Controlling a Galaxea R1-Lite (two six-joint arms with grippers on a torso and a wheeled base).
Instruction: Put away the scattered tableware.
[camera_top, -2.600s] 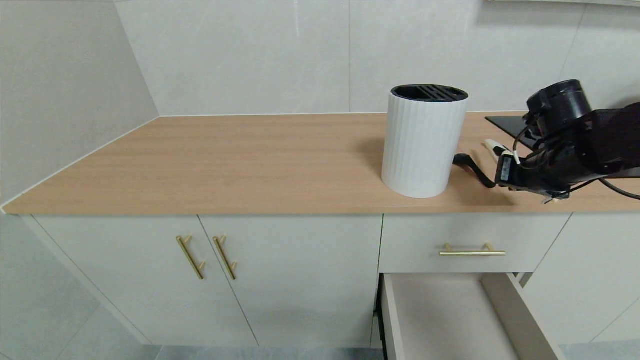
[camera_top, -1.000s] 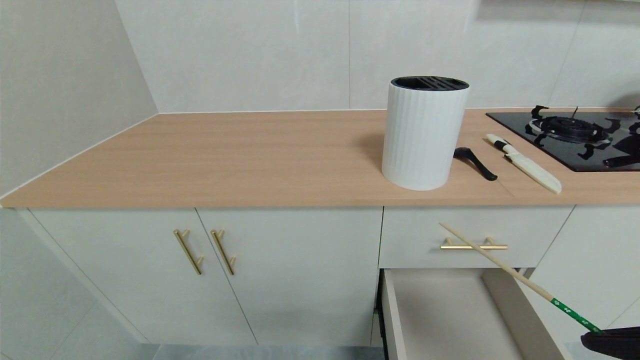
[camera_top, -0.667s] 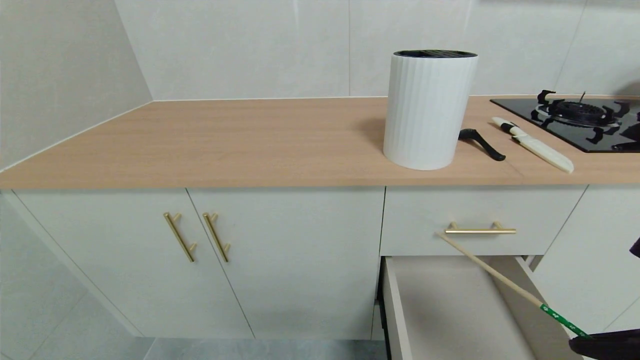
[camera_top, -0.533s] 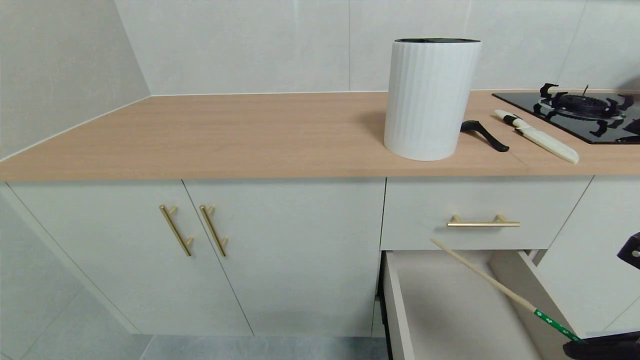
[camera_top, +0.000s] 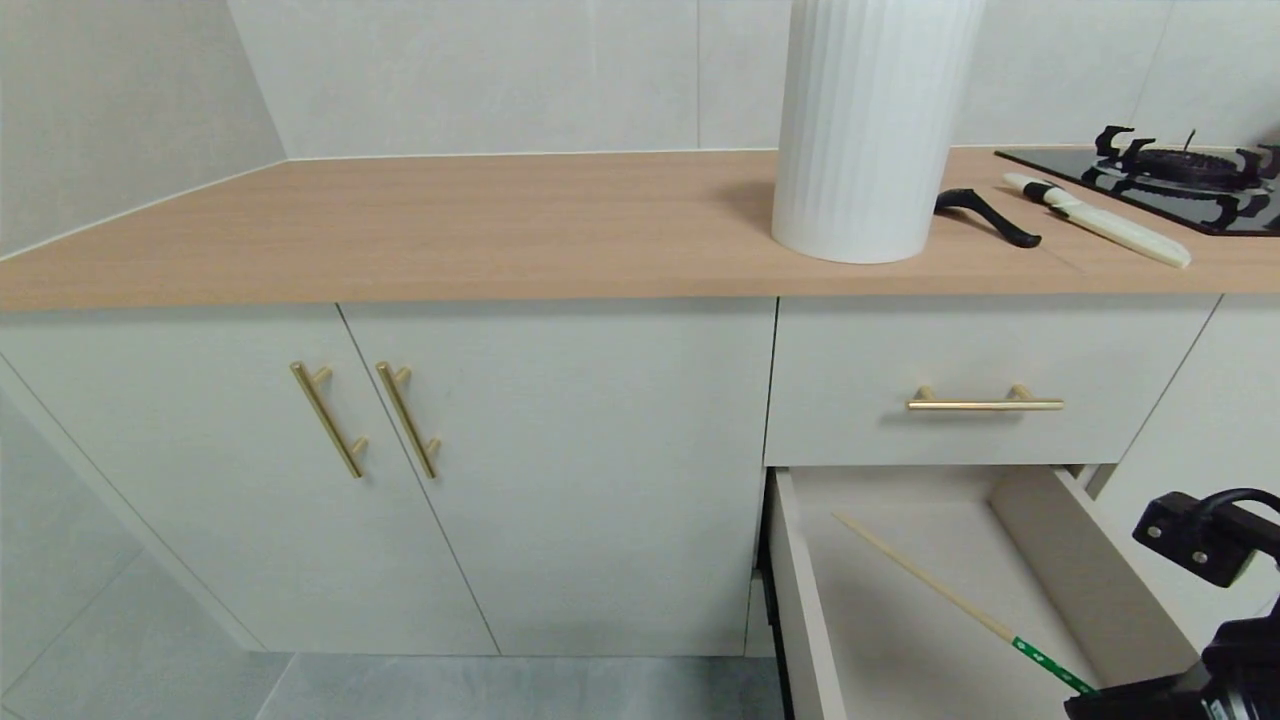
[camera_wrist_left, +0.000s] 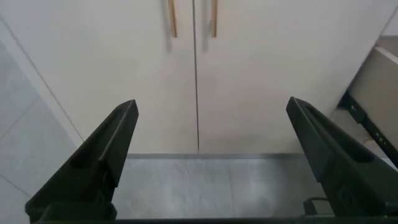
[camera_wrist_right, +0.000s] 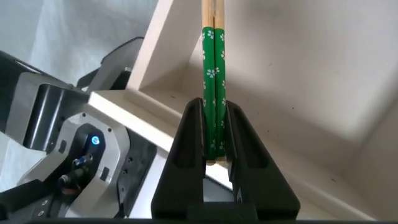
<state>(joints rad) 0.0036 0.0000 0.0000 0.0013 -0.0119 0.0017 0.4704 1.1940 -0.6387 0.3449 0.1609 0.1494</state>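
A pair of wooden chopsticks (camera_top: 955, 602) with green patterned ends (camera_wrist_right: 212, 68) slants down into the open lower drawer (camera_top: 1085, 570). My right gripper (camera_wrist_right: 214, 155) is shut on their green ends, at the drawer's front right corner (camera_top: 1110, 705). On the wooden counter (camera_top: 450, 220) stands a white ribbed holder (camera_top: 870, 130). Right of it lie a black-handled utensil (camera_top: 987, 215) and a white knife (camera_top: 1097, 221). My left gripper (camera_wrist_left: 211, 168) hangs open and holds nothing, low in front of the cabinet doors (camera_wrist_left: 249, 74).
A gas stove (camera_top: 1180, 170) sits at the counter's far right. The upper drawer (camera_top: 985, 404) is closed, its gold handle just above the open one. Two cabinet doors with gold handles (camera_top: 365, 420) are on the left. Grey floor (camera_top: 400, 690) lies below.
The head camera has dropped lower, so the whole scene has shifted up. My right gripper left the counter with the chopsticks and lowered them, tips now inside the open drawer.
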